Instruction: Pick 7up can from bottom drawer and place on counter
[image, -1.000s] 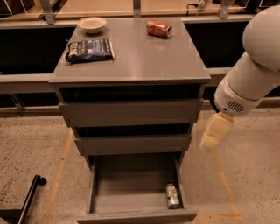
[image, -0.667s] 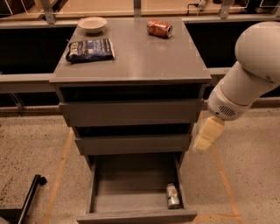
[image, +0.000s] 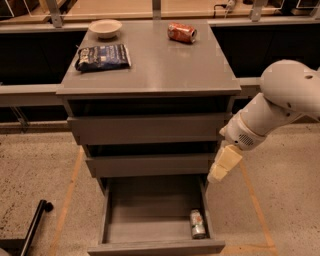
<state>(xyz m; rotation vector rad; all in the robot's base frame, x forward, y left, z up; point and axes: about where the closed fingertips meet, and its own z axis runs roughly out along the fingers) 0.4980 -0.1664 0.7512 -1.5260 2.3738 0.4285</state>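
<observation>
The 7up can lies on its side in the front right corner of the open bottom drawer, silvery with red marks. My gripper hangs from the white arm at the right of the cabinet, just above the drawer's right edge and above the can. It holds nothing that I can see. The counter is the flat grey top of the cabinet.
On the counter lie an orange-red can on its side, a dark blue chip bag and a small bowl. Two shallower drawers stand slightly pulled out above the bottom one. A black pole lies on the floor at left.
The arm and gripper have moved left and down, from beside the cabinet toward the right edge of the open bottom drawer. The can has not moved.
</observation>
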